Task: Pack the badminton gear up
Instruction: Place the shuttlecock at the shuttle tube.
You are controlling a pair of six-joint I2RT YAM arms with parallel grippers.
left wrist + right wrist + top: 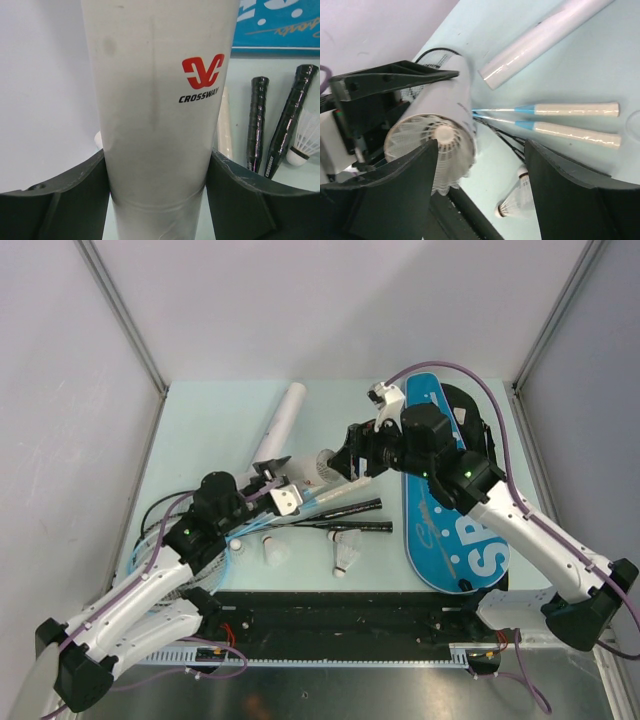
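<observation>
Just ahead of one of the spread, empty fingers of the right pincer (481, 150) sits a shuttlecock (440, 142). Its white cork is ringed by ribbed feathers, and it is lodged in the mouth of the held tube (447, 95). That tube is a smooth, stiff, pale cylinder whose long axis runs straight away from this pincer. Its far part is clamped on both sides by the left pincer (157, 160), whose dark fingers touch its wall. Any further push would, I judge, have to follow that axis.

Just below the right pincer lies a loose shuttlecock (517, 200), light and easily crushed, and the right arm looks nearer to it. Beyond, to the pincer's right, two glossy white racket handles (575, 108) lie side by side. Farther off is a second tube (545, 37), and the slick blue bag (455, 530) lies behind the right pincer.
</observation>
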